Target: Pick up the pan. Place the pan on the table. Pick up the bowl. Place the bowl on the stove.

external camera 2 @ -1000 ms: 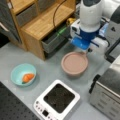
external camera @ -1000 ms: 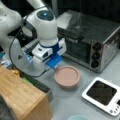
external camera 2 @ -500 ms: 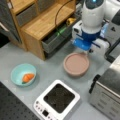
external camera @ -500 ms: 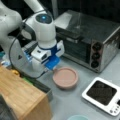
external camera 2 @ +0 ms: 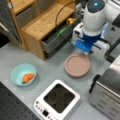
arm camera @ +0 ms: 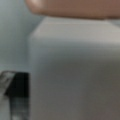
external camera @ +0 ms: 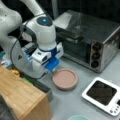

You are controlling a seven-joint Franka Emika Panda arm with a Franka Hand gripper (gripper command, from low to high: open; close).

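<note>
1. The white arm [external camera: 15,27] bends down from a front view's top left.
2. Its wrist [external camera 2: 93,15] points straight downward.
3. The gripper [external camera: 51,66], blue at its lower end, sits low; fingers hidden.

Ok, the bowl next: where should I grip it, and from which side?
Probably the bowl's rim, from straight above. It sits upright and open on the table, with no handle showing. The carrot piece lies toward a front view's right side of it, so the barer left rim looks best. The gripper is by the pan, far from it.
</note>
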